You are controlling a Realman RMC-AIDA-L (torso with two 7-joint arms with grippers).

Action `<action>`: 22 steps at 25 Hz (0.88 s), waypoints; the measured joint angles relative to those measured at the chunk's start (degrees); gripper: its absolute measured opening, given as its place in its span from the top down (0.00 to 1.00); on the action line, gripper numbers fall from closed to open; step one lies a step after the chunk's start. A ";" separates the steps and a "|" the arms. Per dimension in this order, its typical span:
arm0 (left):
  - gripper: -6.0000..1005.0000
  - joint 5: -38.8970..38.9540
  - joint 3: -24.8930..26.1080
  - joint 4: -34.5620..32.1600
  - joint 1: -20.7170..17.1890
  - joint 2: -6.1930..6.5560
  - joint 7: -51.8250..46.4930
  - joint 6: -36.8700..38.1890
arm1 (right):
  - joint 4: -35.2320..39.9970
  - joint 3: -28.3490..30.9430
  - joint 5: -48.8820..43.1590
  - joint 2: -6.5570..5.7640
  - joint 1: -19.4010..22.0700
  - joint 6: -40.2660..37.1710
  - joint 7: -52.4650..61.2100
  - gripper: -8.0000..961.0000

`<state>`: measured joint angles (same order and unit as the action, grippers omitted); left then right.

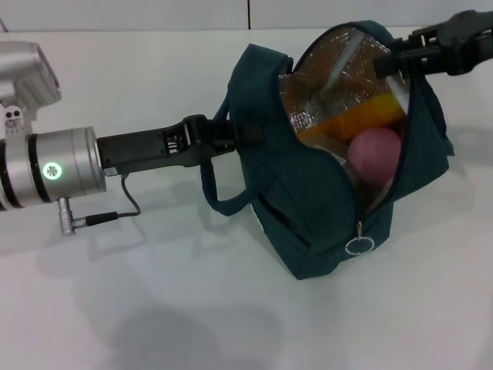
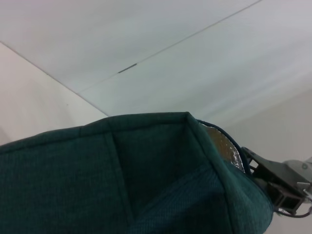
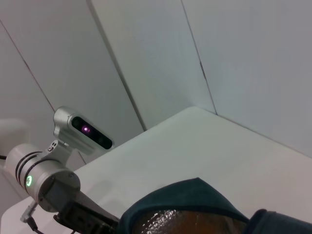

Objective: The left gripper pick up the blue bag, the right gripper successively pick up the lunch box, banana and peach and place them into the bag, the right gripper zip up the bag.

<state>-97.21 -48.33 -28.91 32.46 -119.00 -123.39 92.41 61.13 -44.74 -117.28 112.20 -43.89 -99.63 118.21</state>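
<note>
head view alone shows peach [image 1: 375, 151] inside blue bag [image 1: 308, 177], left pincer [image 1: 223, 137] grasping it, right pincer [image 1: 397, 54] state unclear

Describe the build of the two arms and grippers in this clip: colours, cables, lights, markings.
The left gripper is a black claw on a black housing, joined to a silver cylindrical segment with a glowing green ring light and a thin black cable looping beneath. A silver camera unit with a dark lens strip sits on that wrist. The right gripper is black too; little beyond its black links shows at the head view's upper right.
</note>
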 joint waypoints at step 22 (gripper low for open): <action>0.93 0.32 -0.01 -0.03 -1.64 0.27 0.32 -0.50 | 9.75 5.28 10.97 1.11 16.35 -17.22 -19.60 0.10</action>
<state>-96.89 -48.34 -28.94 30.83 -118.73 -123.06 91.91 70.88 -39.47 -106.31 113.31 -27.55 -116.84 98.62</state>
